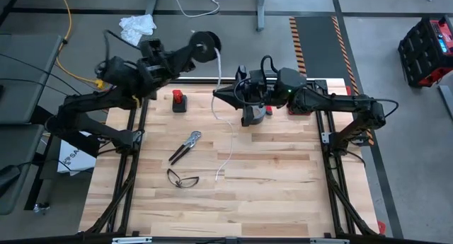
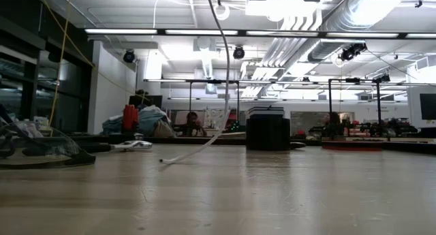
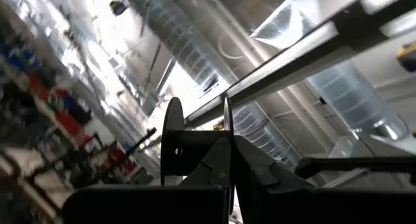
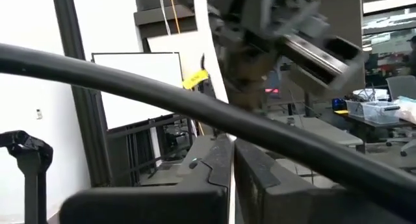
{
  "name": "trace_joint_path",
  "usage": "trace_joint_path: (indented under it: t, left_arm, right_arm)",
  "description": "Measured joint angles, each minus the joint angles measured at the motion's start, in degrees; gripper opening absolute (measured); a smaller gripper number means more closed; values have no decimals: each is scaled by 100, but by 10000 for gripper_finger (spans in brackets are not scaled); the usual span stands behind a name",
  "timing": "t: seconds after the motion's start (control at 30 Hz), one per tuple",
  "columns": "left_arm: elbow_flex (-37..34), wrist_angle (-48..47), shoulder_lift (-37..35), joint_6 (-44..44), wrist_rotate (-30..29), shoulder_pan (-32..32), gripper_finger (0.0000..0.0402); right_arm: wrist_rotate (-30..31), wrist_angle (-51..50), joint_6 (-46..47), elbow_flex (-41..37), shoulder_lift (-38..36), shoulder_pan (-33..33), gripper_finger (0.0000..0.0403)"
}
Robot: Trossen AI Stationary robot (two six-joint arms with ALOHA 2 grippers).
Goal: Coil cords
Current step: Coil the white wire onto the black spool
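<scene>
Hanging from the spool (image 1: 206, 44), which is held raised beyond the table's (image 1: 283, 194) far edge by the closed left gripper (image 1: 185, 54), the white cord (image 1: 224, 141) is run down lengthwise to a loose end on the boards. Its upper stretch is pinched by the right gripper (image 1: 219, 94), the nearer one

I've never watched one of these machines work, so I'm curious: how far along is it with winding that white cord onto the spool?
Barely started. The left gripper holds the black spool up at the table's far edge. The right gripper has closed on the white cord below it. Most of the cord hangs down and trails loose across the table, so nearly all the winding is left.
</scene>
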Motion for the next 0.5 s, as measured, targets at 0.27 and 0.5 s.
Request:
trace_joint_path:
  t: [0.27, 0.5]
  left_arm:
    - [-4, 0, 403, -1289, 26, 0, 0]
    - [-7, -32, 426, -1834, -34, -120, 0]
  right_arm:
    - [-18, 366, -51, 2, 0, -44, 1]
    - [120, 476, -298, 2, 2, -71, 0]
